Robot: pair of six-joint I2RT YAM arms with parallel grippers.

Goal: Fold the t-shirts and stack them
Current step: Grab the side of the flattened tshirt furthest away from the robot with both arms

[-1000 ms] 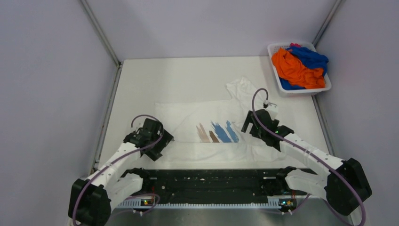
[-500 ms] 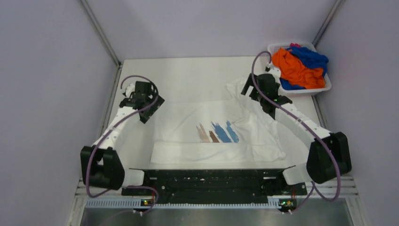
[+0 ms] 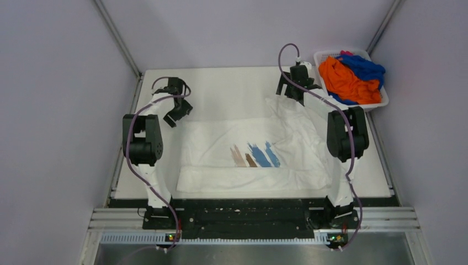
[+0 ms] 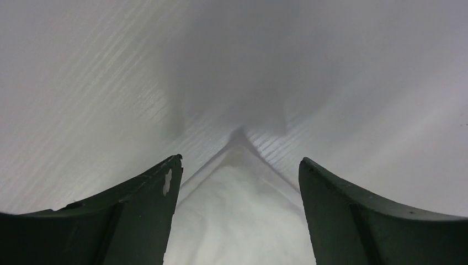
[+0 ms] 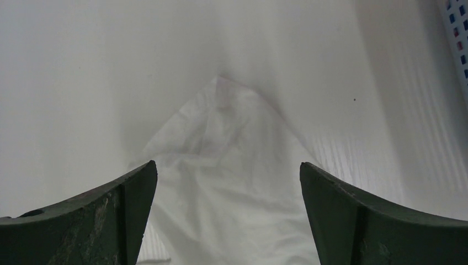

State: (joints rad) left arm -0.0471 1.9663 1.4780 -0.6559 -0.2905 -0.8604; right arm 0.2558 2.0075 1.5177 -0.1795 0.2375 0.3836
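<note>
Lying flat, the white t-shirt (image 3: 221,138) pokes corners between parted jaws of left gripper (image 4: 240,160) and right gripper (image 5: 227,164).

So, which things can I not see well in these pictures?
- Inside the basket, top view: the orange t-shirt and blue t-shirt cover whatever lies beneath.
- Pink-red t-shirt, top view: only a sliver shows behind them.
- White t-shirt, wrist views: just one corner each, the rest cut off.

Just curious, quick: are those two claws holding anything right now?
Left claw: open, holding nothing, over a shirt corner.
Right claw: open, holding nothing.
</note>
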